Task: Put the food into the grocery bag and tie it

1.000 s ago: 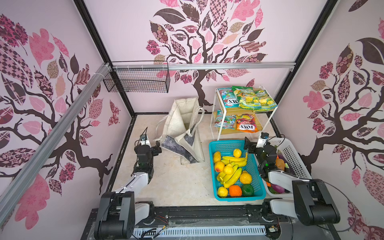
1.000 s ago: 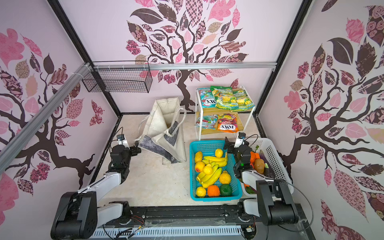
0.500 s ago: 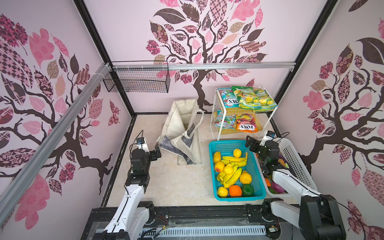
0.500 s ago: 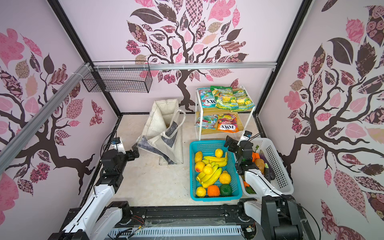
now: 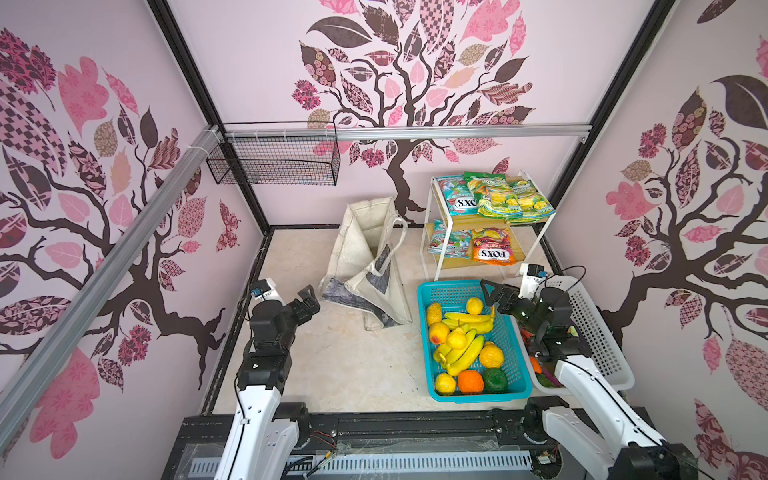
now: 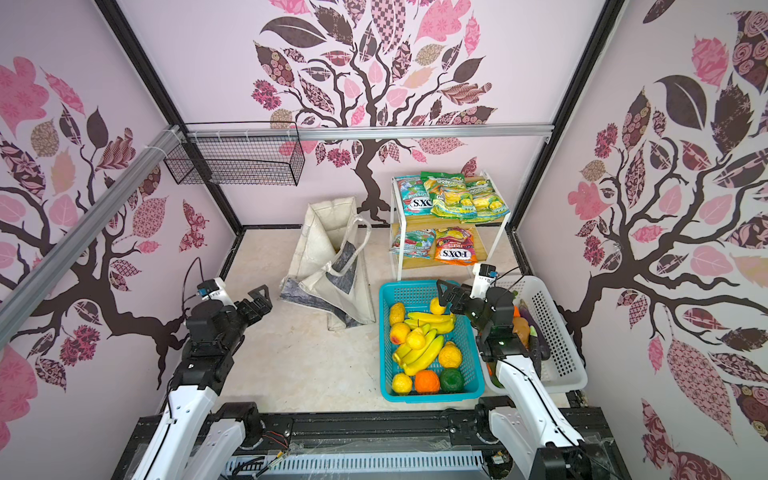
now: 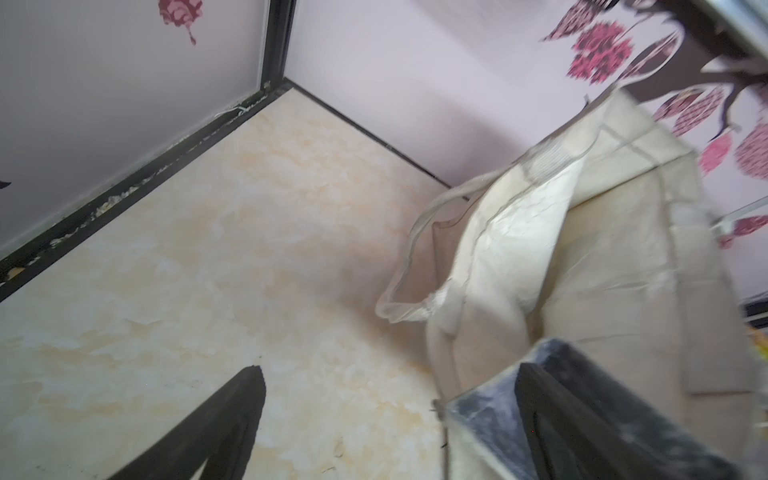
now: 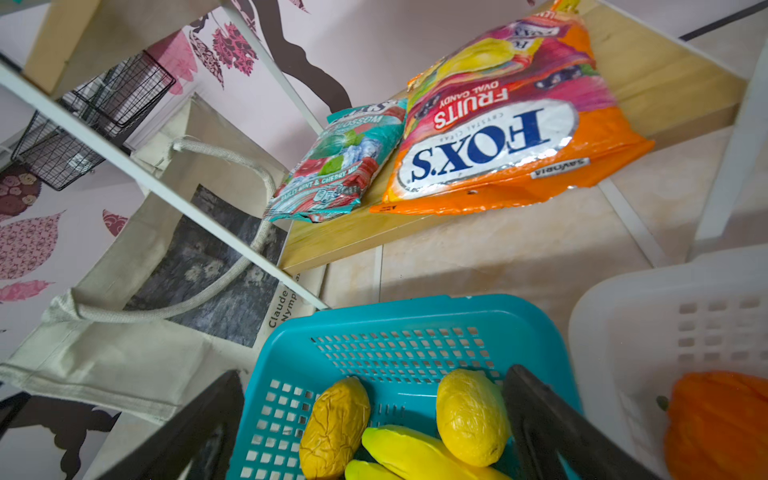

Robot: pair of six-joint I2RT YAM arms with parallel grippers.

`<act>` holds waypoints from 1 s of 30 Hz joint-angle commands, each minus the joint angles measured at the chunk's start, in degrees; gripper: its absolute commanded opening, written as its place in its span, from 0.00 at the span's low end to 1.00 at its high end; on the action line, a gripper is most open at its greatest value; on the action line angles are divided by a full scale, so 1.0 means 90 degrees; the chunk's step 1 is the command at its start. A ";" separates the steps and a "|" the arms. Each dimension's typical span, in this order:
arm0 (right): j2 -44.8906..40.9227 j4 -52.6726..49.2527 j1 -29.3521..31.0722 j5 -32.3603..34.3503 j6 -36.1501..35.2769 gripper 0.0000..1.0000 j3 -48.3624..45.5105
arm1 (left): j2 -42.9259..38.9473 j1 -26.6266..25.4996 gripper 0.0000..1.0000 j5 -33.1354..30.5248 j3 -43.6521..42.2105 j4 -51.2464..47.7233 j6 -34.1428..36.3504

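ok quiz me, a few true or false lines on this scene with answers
1. The left gripper and right gripper are both open and empty. True.
2. In both top views the tote sits left of the teal basket. True.
3. The bananas lie in the tote. False: they lie in the teal basket.
4. The orange packet lies on the top shelf. False: it lies on the lower shelf of the rack.

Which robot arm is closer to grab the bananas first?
The right arm. Its open right gripper hangs over the far end of the teal basket, close to the bananas. The open left gripper is beside the canvas tote bag, probably better for holding it open.
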 commanded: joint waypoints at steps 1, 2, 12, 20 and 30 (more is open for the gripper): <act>-0.0438 -0.0283 -0.0016 -0.0208 -0.0230 1.00 0.0139 | -0.0053 0.0069 0.98 0.1200 0.0460 0.0136 -0.0535; -0.0550 -0.0299 -0.0022 0.0095 0.0144 1.00 0.0070 | -0.0018 0.0181 0.98 0.1585 0.0562 0.0236 -0.0566; -0.0109 -0.1120 0.0694 -0.0898 0.0016 1.00 0.1161 | 0.1511 -0.0444 0.98 0.1770 0.2451 -0.0548 0.0278; 0.0507 -0.1461 0.1877 -0.0439 -0.0124 1.00 0.1896 | 0.4659 -0.2462 0.98 -0.0637 0.6549 -0.4347 0.2558; 0.0568 -0.1239 0.1880 -0.0873 0.0515 1.00 0.1972 | 0.7183 -0.3602 0.97 -0.2460 0.8443 -0.5556 0.3160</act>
